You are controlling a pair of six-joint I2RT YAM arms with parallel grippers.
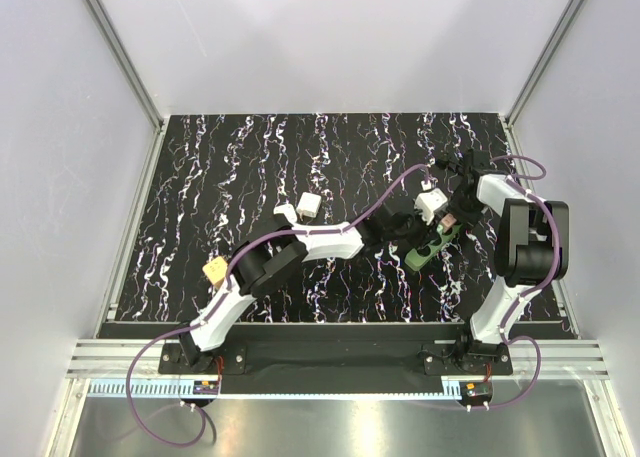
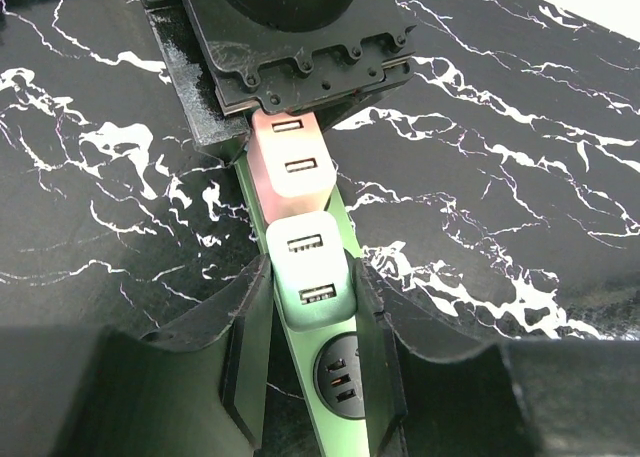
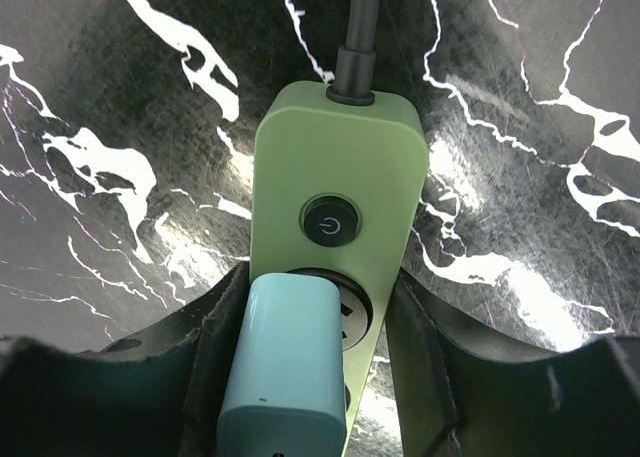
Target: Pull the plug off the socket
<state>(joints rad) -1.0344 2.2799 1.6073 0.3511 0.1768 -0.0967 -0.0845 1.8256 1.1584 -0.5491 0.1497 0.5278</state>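
Note:
The green power strip, the socket (image 3: 330,147), lies at the table's right (image 1: 425,254), with a power button (image 3: 330,220) and a dark cord (image 3: 358,37) at its far end. My right gripper (image 3: 320,287) straddles this end with a finger against each long edge, shut on the strip. A pale blue plug (image 3: 285,367) sits in the outlet between the fingers. My left gripper (image 2: 312,277) is shut on the sides of a white USB plug (image 2: 305,252) seated in the strip (image 2: 300,352). A pink plug (image 2: 290,167) stands beyond it, partly under the right gripper's body.
A bare outlet (image 2: 340,372) lies on the strip between my left fingers. Two white adapters (image 1: 308,205) (image 1: 286,213) and a yellow block (image 1: 214,271) lie loose at the table's left and middle. Grey walls enclose the table.

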